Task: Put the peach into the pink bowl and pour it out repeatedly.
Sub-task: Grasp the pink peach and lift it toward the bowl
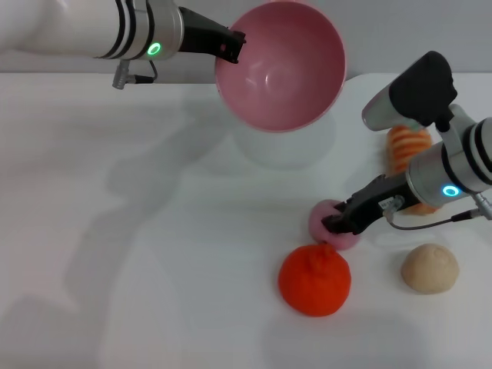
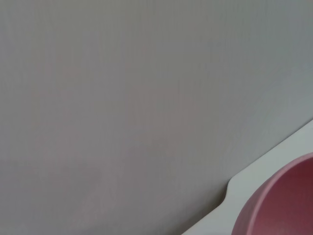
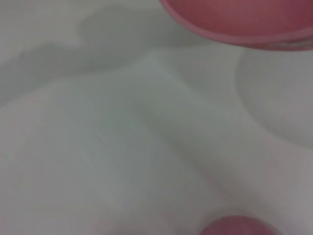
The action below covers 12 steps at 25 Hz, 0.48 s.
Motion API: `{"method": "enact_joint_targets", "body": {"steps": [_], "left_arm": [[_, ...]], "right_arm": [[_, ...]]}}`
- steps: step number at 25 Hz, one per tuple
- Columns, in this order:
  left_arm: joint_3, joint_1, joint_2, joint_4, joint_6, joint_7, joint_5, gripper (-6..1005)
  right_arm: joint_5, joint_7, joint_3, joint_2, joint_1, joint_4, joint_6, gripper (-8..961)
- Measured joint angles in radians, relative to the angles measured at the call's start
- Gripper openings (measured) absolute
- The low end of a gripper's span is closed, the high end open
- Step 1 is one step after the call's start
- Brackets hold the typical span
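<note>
The pink bowl (image 1: 280, 65) hangs tilted above the back of the table, its empty inside facing me, with my left gripper (image 1: 231, 46) shut on its left rim. Its edge also shows in the left wrist view (image 2: 279, 205) and the right wrist view (image 3: 239, 22). The peach (image 1: 332, 224) lies on the table right of centre, and my right gripper (image 1: 338, 223) is down on it, fingers around it. A sliver of the peach (image 3: 237, 226) shows in the right wrist view.
A bright orange-red fruit (image 1: 314, 279) lies just in front of the peach. A beige ball (image 1: 430, 267) sits to the right. An orange striped item (image 1: 407, 150) stands behind my right arm. The white table (image 1: 115, 231) stretches away to the left.
</note>
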Motion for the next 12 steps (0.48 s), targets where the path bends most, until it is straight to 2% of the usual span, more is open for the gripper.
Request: {"method": "enact_joint_targets", "body": {"steps": [1,7,12], "left_arm": [[-0.002,0.0,0.0,0.0,0.002,0.002,0.0,101],[-0.004,0.006,0.001,0.0,0.004,0.005,0.0,103],[-0.005,0.007,0.002,-0.004,-0.003,0.006,0.0,104]], "right_arm": [[0.0,0.0,-0.007,0.0,-0.002,-0.004,0.005,318],[0.005,0.001,-0.016,0.0,-0.023,-0.051,0.007,120],[0.004,0.019,-0.016,0.0,-0.091,-0.194,-0.028,80]]}}
